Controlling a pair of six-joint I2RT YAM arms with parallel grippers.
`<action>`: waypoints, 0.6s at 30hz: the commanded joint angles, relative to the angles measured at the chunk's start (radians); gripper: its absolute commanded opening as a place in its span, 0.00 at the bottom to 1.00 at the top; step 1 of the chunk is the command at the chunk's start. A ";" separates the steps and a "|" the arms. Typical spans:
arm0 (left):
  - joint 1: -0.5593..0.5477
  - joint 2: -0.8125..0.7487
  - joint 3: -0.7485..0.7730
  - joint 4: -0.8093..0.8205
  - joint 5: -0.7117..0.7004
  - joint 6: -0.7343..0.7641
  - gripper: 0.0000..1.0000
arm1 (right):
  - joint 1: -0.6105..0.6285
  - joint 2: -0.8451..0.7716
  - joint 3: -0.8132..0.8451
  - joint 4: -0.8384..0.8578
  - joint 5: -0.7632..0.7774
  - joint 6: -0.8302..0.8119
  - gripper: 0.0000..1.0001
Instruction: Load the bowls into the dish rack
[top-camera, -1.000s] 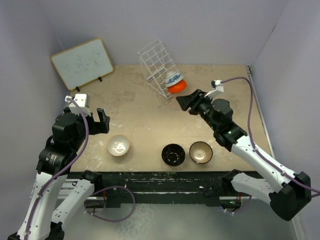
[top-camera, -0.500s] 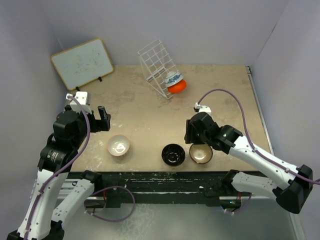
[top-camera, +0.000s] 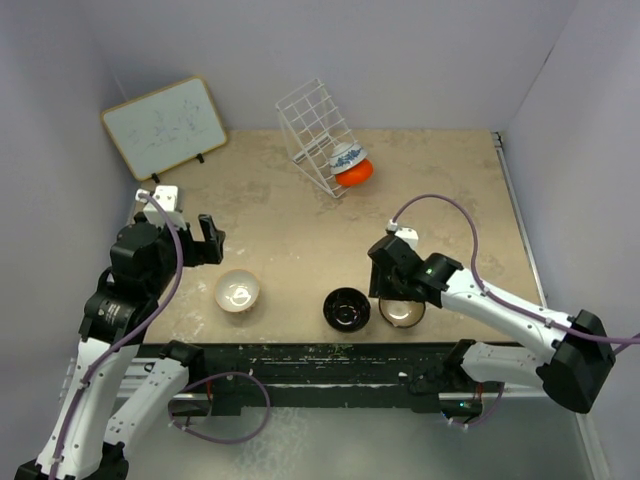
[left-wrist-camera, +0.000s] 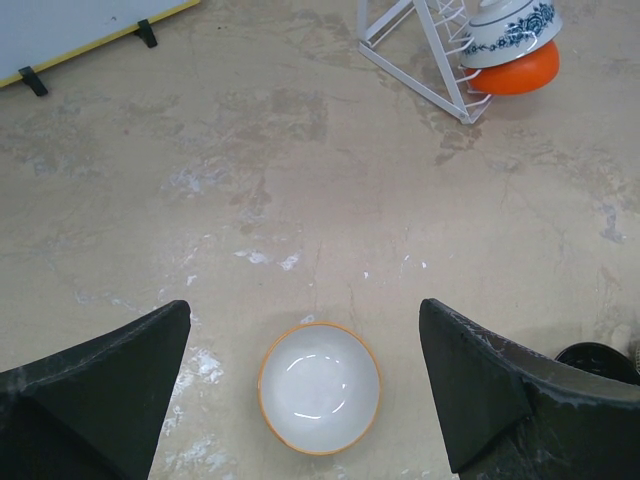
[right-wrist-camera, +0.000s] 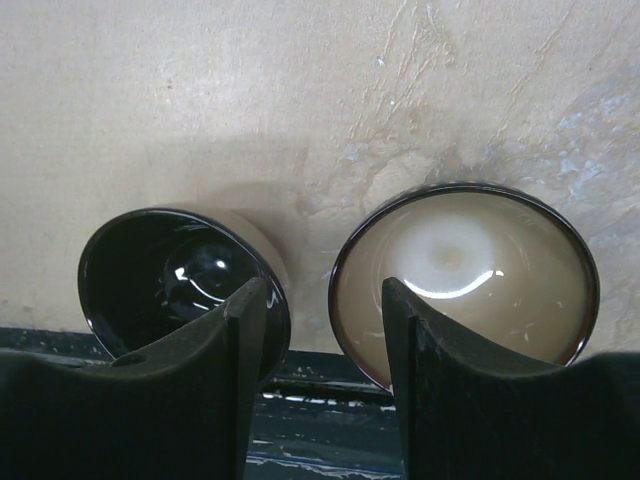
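Note:
The white wire dish rack (top-camera: 315, 130) stands at the back, tilted. The blue-and-white bowl (top-camera: 346, 156) and the orange-red bowl (top-camera: 356, 172) rest in its lower right end. The cream-white bowl (top-camera: 238, 292), black bowl (top-camera: 346, 308) and brown bowl (top-camera: 404, 310) sit in a row near the front edge. My left gripper (top-camera: 209, 242) is open and empty, above and behind the cream-white bowl (left-wrist-camera: 320, 388). My right gripper (right-wrist-camera: 325, 300) is open and low. Its left finger is over the black bowl's (right-wrist-camera: 170, 275) right rim. Its right finger is inside the brown bowl (right-wrist-camera: 470, 270).
A wood-framed whiteboard (top-camera: 165, 126) leans at the back left. The table's front edge and a dark rail (top-camera: 330, 355) run just in front of the three bowls. White walls close in the left, back and right sides.
My right arm has swung from near the rack down to the front and lowered its open fingers over the gap between the black and brown bowls. The left arm has barely moved.

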 joint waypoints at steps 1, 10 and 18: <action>0.007 -0.017 -0.003 0.027 -0.004 0.010 0.99 | 0.002 0.003 -0.005 0.051 0.040 0.074 0.51; 0.006 -0.015 -0.011 0.030 -0.008 0.009 0.99 | 0.002 0.045 -0.041 0.053 0.072 0.095 0.47; 0.006 0.004 -0.019 0.046 -0.001 0.010 0.99 | 0.002 0.037 -0.059 0.060 0.122 0.122 0.44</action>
